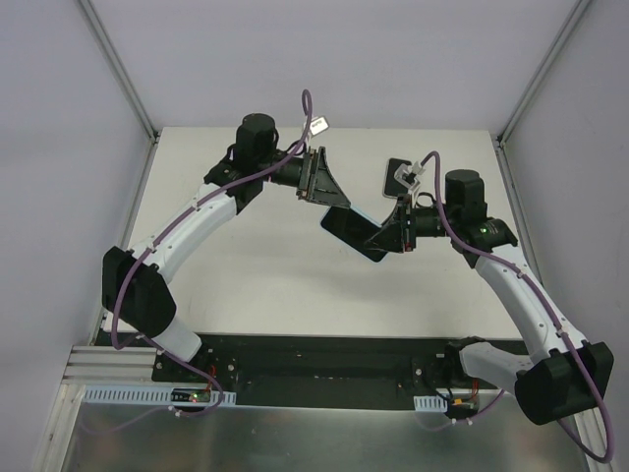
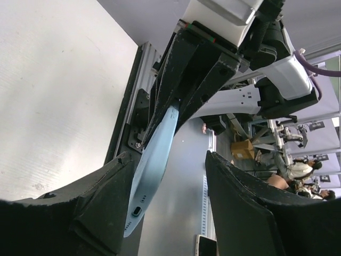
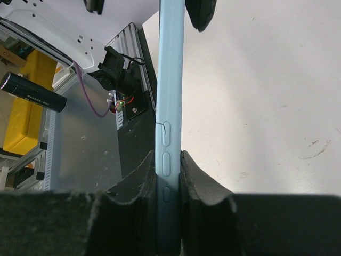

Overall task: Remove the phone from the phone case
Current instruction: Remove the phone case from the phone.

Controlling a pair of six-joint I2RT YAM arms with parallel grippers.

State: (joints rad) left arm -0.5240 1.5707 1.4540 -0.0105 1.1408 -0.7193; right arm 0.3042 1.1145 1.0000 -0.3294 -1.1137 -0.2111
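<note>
At the near edge of the desk (image 1: 256,285) stand the two arm bases, and both arms reach forward and inward over its middle. The right pincer (image 3: 169,168) is closed tight on the phone case (image 3: 170,80). Its two pads press the flat sides of the case just at the side buttons, so the light blue edge faces the right wrist camera. The case is lifted above the desk, between the two pincers. From above, its broad face looks dark, and the phone cannot be told apart from the case.

Further on, the left pincer (image 2: 168,160) is partly open around the other end of the case, the end with the port. One finger (image 2: 101,202) lies just beside the case, and the other one is clearly apart from it.

Beyond the right wrist, a small dark flat thing (image 1: 395,175) lies near the far edge of the desk.
</note>
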